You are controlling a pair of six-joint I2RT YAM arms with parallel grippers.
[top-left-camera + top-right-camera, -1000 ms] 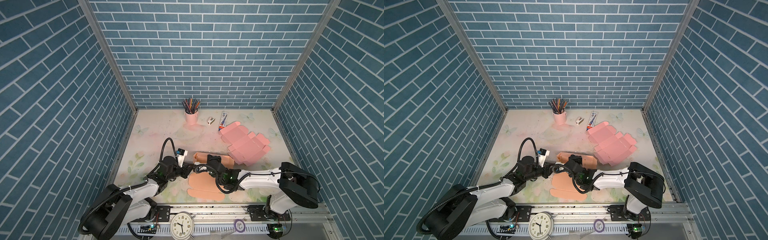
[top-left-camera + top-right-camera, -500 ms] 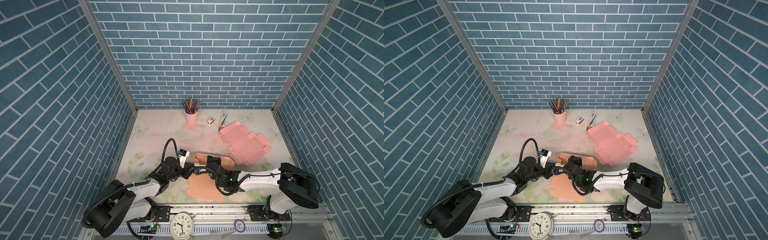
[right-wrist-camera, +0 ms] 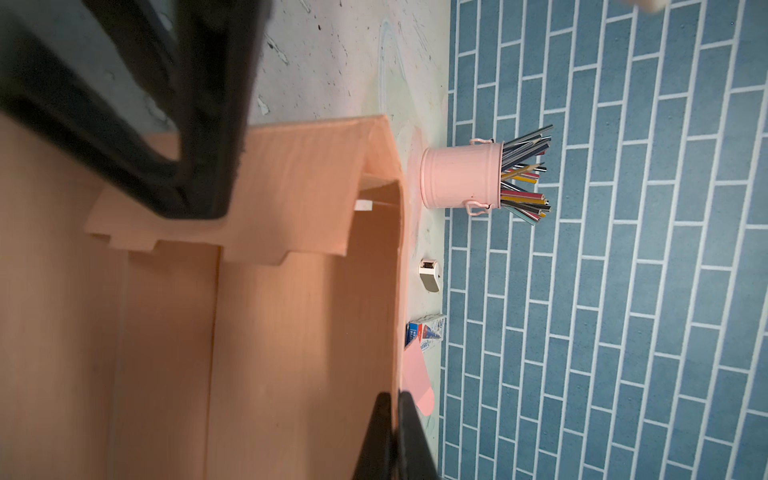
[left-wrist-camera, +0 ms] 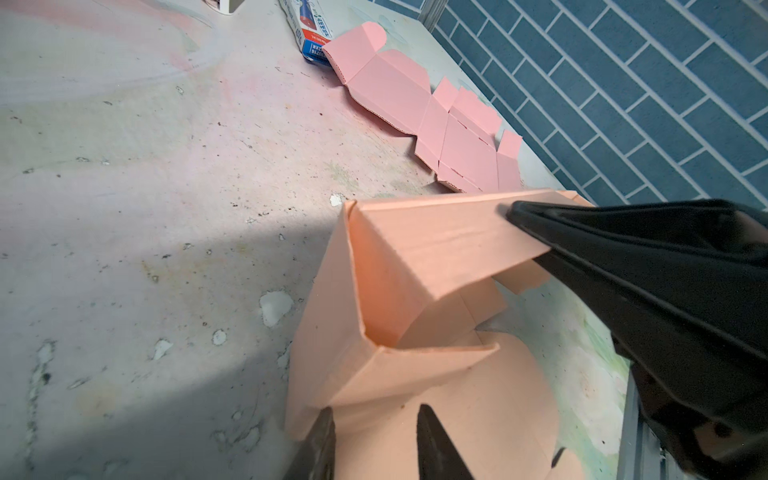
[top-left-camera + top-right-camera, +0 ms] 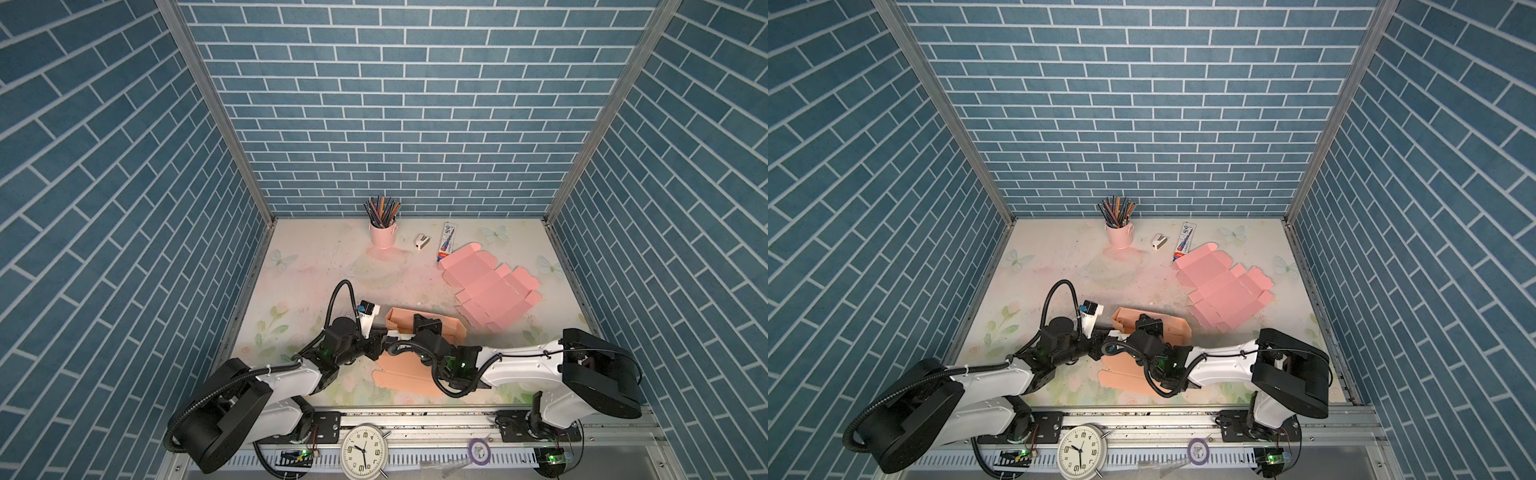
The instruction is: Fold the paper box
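Note:
The orange paper box (image 5: 442, 328) stands half folded near the table's front middle, its walls up and its lid panel (image 5: 405, 372) flat toward the front. My left gripper (image 4: 374, 419) is at the box's left end, open, its tips either side of the end wall's lower corner. In both top views the left gripper (image 5: 384, 336) (image 5: 1106, 332) nearly meets the right wrist. My right gripper (image 3: 392, 415) is shut on the box's long far wall (image 3: 395, 291). From above, the right gripper (image 5: 424, 325) sits over that wall. An end flap (image 3: 291, 216) leans inward.
A flat pink box blank (image 5: 490, 291) lies at the right rear. A pink pencil cup (image 5: 382, 235), a small white object (image 5: 422, 242) and a toothpaste carton (image 5: 448, 243) stand near the back wall. A clock (image 5: 365, 454) and a purple tape roll (image 5: 478, 451) sit on the front rail.
My left gripper's jaws have spread apart and the arm has edged slightly toward the box. The right gripper has stayed shut on the far wall and moved slightly toward the front.

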